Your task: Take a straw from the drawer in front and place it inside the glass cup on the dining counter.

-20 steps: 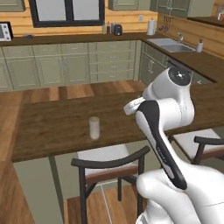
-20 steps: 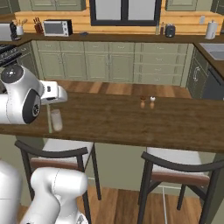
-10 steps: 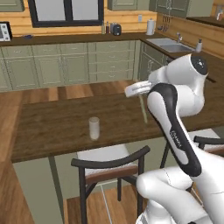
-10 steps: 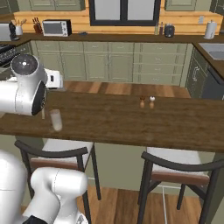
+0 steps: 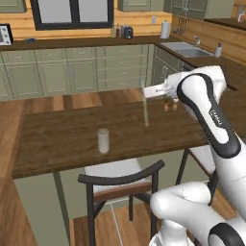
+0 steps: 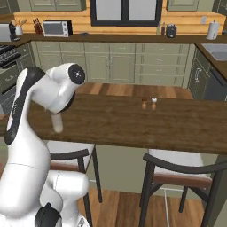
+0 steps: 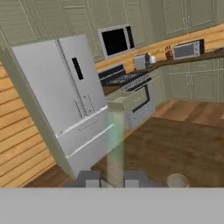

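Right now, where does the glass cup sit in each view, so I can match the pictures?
Left base view: glass cup left of centre, upright on the dining counter.
Right base view: at left, near the counter's front edge, its top hidden by the arm.
Hand view: probably the round rim at bottom right.
Shared landmark: the dark wood dining counter under it.

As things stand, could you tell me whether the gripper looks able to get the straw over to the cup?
Probably yes. The gripper is shut on the straw, which hangs above the counter. The cup stands upright, off to the arm's left, with bare countertop between them.
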Tool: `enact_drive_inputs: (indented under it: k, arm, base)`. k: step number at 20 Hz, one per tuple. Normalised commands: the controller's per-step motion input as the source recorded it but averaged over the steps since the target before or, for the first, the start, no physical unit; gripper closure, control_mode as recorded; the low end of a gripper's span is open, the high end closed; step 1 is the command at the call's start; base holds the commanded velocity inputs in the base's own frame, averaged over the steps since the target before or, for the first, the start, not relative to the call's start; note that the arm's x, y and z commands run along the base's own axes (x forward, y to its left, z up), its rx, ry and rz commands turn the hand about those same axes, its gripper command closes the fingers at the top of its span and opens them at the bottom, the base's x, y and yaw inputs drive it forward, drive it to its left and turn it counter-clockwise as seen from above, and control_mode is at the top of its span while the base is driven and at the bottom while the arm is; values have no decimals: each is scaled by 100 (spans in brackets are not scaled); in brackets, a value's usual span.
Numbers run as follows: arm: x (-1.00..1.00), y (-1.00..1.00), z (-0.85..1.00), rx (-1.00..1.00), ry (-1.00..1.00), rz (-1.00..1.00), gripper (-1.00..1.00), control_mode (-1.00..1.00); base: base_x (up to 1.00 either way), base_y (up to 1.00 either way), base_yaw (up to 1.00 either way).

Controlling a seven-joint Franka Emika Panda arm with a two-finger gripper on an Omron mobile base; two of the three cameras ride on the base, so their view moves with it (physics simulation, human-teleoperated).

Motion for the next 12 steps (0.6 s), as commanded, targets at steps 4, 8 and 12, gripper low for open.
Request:
enact_drive_inputs:
  k: [4, 8, 12]
  arm:
    - [59, 51, -7, 15, 0, 39, 100, -100]
    - [27, 34, -37, 1, -2, 31, 100, -100]
    - [1, 32, -43, -2, -11, 24, 100, -100]
  base:
    - [0, 0, 0]
    - [0, 0, 0]
    - [0, 0, 0]
